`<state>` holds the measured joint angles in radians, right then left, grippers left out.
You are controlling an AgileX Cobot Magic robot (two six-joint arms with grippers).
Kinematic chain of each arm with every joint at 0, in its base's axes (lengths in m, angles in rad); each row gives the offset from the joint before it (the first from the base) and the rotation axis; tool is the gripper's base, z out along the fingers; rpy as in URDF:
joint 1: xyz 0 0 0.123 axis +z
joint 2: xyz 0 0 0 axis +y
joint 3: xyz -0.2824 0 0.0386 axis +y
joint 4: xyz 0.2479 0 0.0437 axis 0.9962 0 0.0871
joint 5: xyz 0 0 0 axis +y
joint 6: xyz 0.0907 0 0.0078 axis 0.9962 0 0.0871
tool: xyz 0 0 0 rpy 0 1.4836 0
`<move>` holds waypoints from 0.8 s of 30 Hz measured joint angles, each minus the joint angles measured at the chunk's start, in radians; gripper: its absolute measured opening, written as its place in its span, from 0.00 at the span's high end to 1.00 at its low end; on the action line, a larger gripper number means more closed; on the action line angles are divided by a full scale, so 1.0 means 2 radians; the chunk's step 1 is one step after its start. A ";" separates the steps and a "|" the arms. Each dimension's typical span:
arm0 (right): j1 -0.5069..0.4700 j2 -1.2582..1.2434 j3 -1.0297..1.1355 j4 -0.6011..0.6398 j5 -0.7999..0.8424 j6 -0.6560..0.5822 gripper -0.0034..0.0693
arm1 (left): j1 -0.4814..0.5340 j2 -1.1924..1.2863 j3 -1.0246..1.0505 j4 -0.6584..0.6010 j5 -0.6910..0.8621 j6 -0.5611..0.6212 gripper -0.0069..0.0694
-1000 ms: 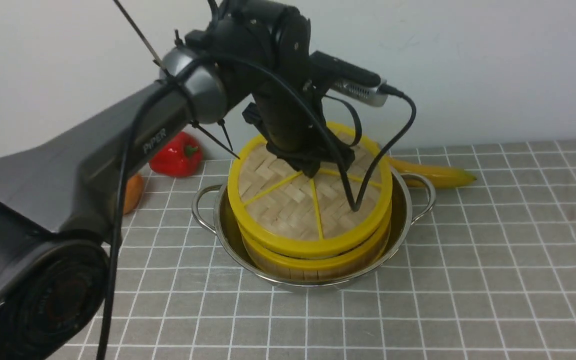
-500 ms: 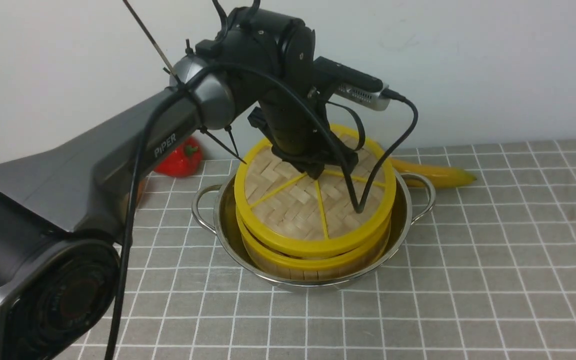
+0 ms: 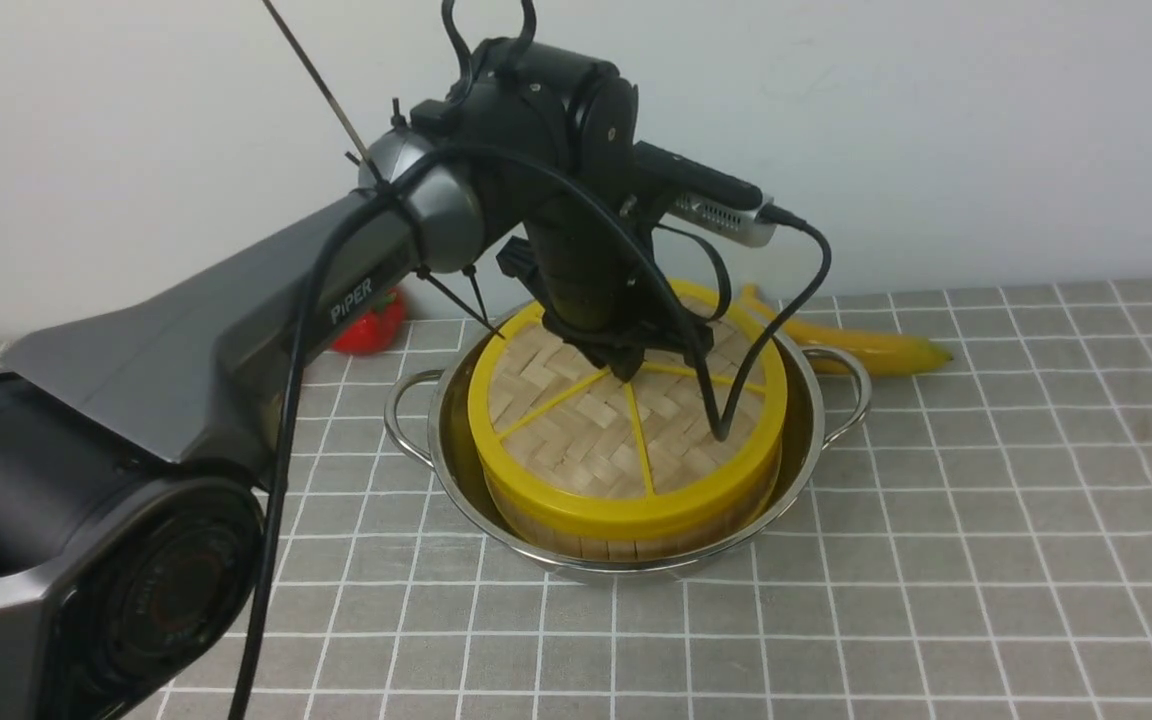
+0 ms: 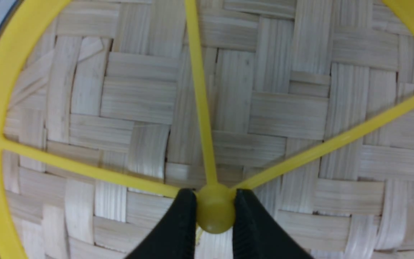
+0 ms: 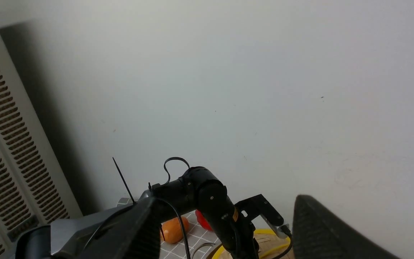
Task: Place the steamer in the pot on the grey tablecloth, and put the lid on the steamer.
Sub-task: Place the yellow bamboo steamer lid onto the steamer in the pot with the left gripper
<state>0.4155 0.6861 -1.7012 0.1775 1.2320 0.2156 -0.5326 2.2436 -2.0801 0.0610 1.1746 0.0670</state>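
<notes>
One yellow-rimmed woven lid (image 3: 576, 440) is lying directly beneath the left fingers (image 4: 215, 210), which are pinching its hub; I am seeing it capping the steamer (image 3: 596, 546) inside the steel pot (image 3: 508, 545). Left arm is nearer; round lid, no long axis. Right fingers (image 5: 228, 230) are standing wide, empty.

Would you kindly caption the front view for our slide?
Left fingers grip the hub of the lid, atop the steamer in the pot.

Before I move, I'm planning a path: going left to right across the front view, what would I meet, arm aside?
Shiny red bell pepper → round woven-bamboo lid with yellow rim → long yellow banana.
</notes>
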 joint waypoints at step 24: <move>0.000 0.000 0.000 0.000 0.000 0.001 0.29 | 0.000 -0.009 -0.007 0.029 0.004 -0.012 0.19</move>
<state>0.4155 0.6861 -1.7012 0.1775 1.2320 0.2175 -0.5326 2.2262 -2.0949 0.1198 1.1831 0.0436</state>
